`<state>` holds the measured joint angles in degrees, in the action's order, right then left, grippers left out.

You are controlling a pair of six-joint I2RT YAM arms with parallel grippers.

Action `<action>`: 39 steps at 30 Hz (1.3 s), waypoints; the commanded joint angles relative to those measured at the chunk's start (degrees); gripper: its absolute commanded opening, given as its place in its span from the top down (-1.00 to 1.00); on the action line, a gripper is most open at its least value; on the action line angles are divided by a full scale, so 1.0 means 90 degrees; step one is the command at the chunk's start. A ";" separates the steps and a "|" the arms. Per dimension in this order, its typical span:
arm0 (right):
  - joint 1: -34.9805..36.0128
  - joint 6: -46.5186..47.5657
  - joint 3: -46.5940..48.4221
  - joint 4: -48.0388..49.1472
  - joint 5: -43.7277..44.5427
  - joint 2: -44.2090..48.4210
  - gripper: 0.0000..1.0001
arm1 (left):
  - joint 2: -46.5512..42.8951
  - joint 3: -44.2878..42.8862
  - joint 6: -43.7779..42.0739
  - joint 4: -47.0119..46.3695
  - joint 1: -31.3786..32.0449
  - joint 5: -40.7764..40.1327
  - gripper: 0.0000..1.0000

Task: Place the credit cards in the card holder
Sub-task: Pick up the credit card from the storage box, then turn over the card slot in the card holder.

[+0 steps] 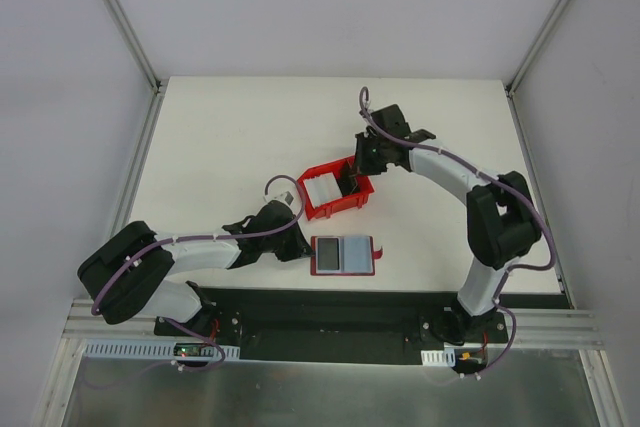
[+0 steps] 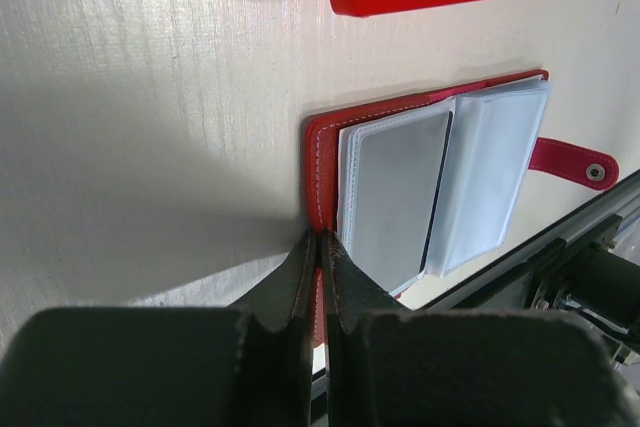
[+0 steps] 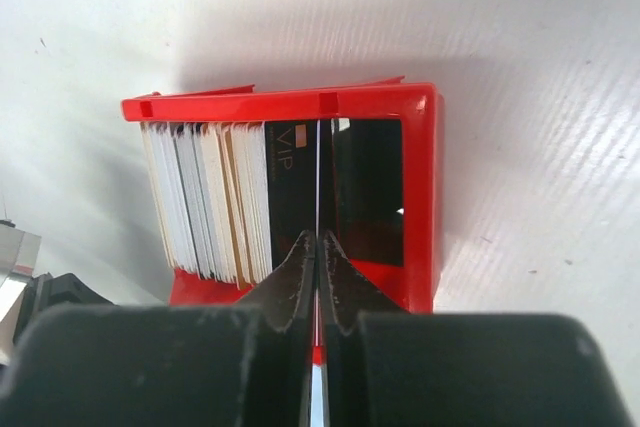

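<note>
Right end effector [image 3: 318, 239] pinches a credit card [image 3: 318, 172] in red bin [image 3: 426, 197]; left end effector [image 2: 319, 237], pressed together, touches card holder [image 2: 321, 152].

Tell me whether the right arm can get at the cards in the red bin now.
Probably yes: the right hand sits inside the open-topped red bin, shut on what looks like one credit card edge-on; nothing covers the rest of the stack.

You'll find the credit cards [image 3: 215, 202] standing on edge in a packed row inside the red bin [image 3: 425, 197]. They are mostly whitish, with a dark one marked VIP at the row's end. One thin card [image 3: 318, 177] stands apart, edge-on, pinched in the right gripper [image 3: 318, 239]. The card holder [image 1: 343, 255], red with pale pockets, lies open and flat just beside the bin.
</note>
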<state>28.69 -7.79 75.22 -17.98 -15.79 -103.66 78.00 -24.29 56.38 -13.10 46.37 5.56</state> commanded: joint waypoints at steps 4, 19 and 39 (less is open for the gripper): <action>-0.0004 0.0319 0.0109 -0.0014 0.0622 0.1165 0.99 | 0.0181 0.0141 -0.0200 0.0665 -0.0074 -0.0179 1.00; -0.0004 0.0075 -0.1871 -0.0258 0.1041 0.3693 0.99 | 0.0093 0.0131 -0.0200 0.0714 -0.0074 -0.0198 1.00; 0.0932 -0.1780 -0.4813 0.0239 0.1012 0.5981 0.99 | 0.0123 0.0141 -0.0151 0.0733 -0.0074 -0.0120 1.00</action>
<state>33.08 -18.52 32.56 -21.45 -7.27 -48.95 77.91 -24.29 56.38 -13.06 46.37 5.61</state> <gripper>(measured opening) 0.007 0.006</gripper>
